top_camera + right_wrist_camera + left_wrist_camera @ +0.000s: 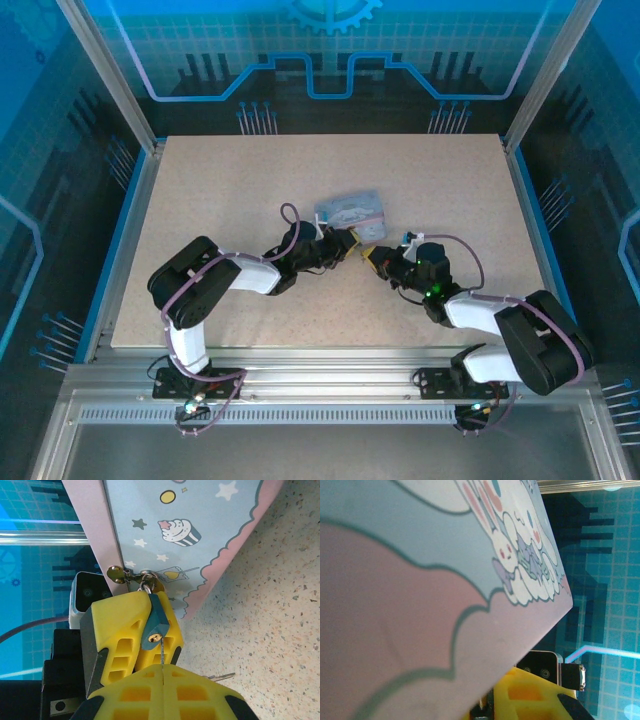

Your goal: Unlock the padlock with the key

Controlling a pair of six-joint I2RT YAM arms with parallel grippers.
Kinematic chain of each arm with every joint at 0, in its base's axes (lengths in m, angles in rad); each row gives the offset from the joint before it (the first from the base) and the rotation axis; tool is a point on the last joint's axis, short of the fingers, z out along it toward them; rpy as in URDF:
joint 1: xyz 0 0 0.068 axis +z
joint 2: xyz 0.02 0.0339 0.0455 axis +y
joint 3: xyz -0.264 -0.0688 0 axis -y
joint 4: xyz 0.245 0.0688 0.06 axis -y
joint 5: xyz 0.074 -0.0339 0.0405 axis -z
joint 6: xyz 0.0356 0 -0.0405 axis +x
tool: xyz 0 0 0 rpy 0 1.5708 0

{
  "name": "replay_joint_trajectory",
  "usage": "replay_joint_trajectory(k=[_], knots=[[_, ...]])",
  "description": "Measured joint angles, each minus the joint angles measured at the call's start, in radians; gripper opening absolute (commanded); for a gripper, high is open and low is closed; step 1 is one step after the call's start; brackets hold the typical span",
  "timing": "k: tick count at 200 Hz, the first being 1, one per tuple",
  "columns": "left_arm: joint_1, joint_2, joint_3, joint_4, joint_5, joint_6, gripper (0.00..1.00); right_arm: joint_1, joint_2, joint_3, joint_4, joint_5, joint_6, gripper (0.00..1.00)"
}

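L end effector [151, 608] clamped on padlock [153, 626]. Padlock hangs by its shackle from the hasp on the side of tin [200, 525], just under tin edge. R end effector [163, 669] closed on key [162, 654], further from tin. Key tip meets padlock's brass keyway.

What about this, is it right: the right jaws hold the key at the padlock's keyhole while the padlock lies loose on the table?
No. The padlock hangs from the clasp on the tin, pinched by the left gripper, not loose on the table, as the right wrist view shows. The right gripper holds the key at the keyhole.
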Motion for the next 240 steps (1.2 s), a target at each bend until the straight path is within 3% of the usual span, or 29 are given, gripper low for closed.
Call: replay_joint_trajectory(k=[240], knots=[[0.01,0.001,0.0,0.008,0.011,-0.004,0.0,0.004,0.013,0.034,-0.017,-0.005,-0.05,0.0]])
